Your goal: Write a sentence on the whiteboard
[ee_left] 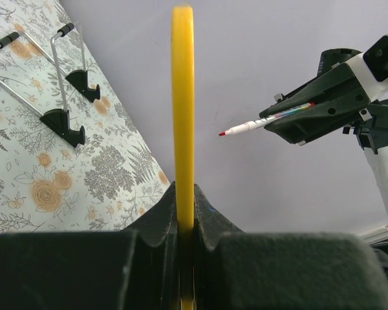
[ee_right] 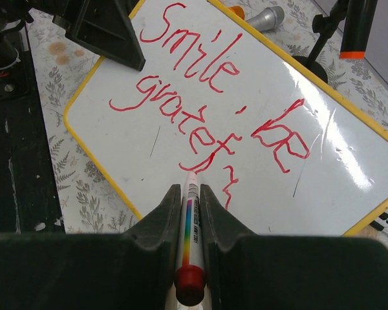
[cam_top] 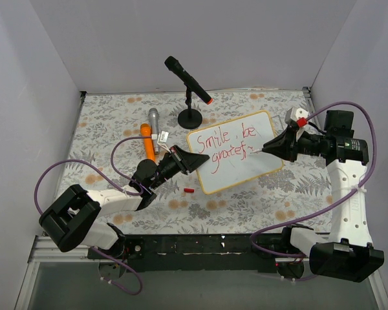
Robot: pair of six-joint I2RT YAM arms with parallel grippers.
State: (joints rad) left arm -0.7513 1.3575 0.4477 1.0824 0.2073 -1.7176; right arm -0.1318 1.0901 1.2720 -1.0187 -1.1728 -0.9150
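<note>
Where the right claw [ee_right: 191, 192] sits: over the near right part of the board [ee_right: 103, 139], closed on a marker [ee_right: 189, 223] whose rainbow-striped barrel lies between the fingers.
Marker tip: hidden by the barrel in the right wrist view. The left wrist view shows it red and apart from the rim.
Left claw [ee_left: 183, 200]: clamped on the board's yellow rim, at its left edge in the overhead view.
Board position: held up above mid-table over the floral cloth [cam_top: 278, 194], slanted. Seen edge-on from the left wrist.
Words [ee_right: 207, 97]: red, two lines, "Smile, be" over "gratef", last strokes unclear. Not visible from the left wrist.
Overhead: black microphone [cam_top: 187, 81] on a stand, far of the board. Red cap [cam_top: 188, 190] near the left claw.
</note>
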